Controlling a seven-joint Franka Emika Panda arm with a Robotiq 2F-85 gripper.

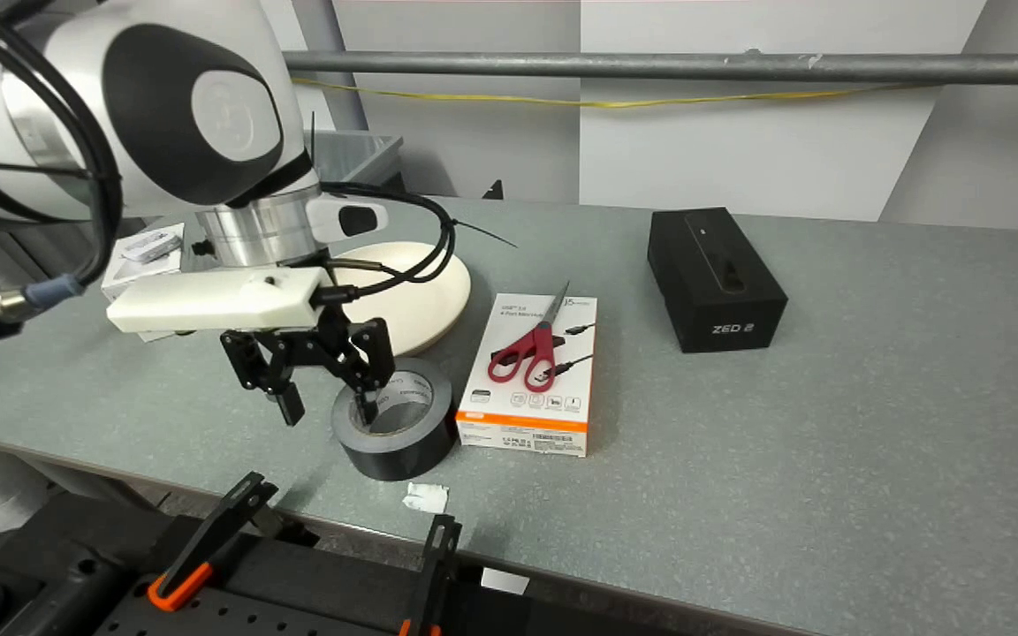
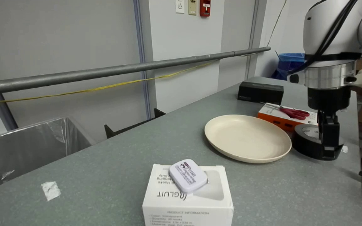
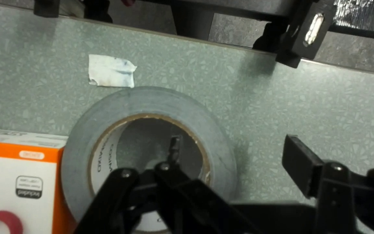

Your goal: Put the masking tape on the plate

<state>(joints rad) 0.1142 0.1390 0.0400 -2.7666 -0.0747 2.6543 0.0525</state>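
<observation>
Long grey speckled surface (image 1: 871, 424); a white-and-black jointed robot arm (image 1: 235, 115) leans over it. Its black fingers (image 1: 290, 405) point down, spread well apart. One stands at the central hole of a thick, glossy dark-grey roll of tape (image 1: 405, 446), the other outside the roll, over the surface. How deep the inner one reaches, and whether it touches the roll's wall, I cannot tell.

Roll lies flat on the surface, hole upward, white printed lining showing inside. A round, shallow cream plate (image 2: 247, 138) with a raised rim sits just beside it. Also at the roll's flank: a white-and-orange cardboard box (image 1: 509, 408), touching or barely short of it, hard to say which. Red-handled scissors (image 1: 543, 338) rest on that box.

Near the roll, toward the surface's edge, a torn scrap of white paper (image 3: 110, 71). Well apart from the roll: a black rectangular box (image 1: 717, 283) marked ZED 2 and, elsewhere on the surface, a white cardboard box (image 2: 189, 202) with printed text, a small white rounded case (image 2: 188, 176) resting on top.
</observation>
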